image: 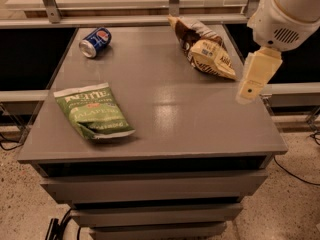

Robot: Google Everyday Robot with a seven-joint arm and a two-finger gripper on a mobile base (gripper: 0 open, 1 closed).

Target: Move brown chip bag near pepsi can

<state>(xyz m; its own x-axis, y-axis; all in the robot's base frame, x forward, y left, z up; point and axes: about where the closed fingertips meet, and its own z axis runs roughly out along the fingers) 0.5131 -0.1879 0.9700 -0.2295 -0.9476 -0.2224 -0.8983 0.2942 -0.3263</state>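
Right now my gripper [248, 90] hangs over the right edge of the grey cabinet top [175, 114], pointing down and a little to the left, below the big white rounded housing of my arm [287, 11]. Whether it is spread or closed I cannot tell from this angle; it holds nothing that I can see.

The brown chip bag [205, 49] lies at the far right of the top, crumpled, its dark end toward the back rail [150, 20] and its pale yellow end toward the front-right. My gripper is just beside that pale end, to its right and nearer the front, and I see no contact between them.

The pepsi can [95, 41] lies on its side at the far left corner, silver top facing the front-left — well apart from the brown bag, with bare grey surface between the two.

A green chip bag [95, 111] lies flat near the front-left, printed side up, apart from both. Below the top are grey drawers [150, 189], and the cabinet stands on a speckled floor [280, 209] where dark cables [300, 176] run.
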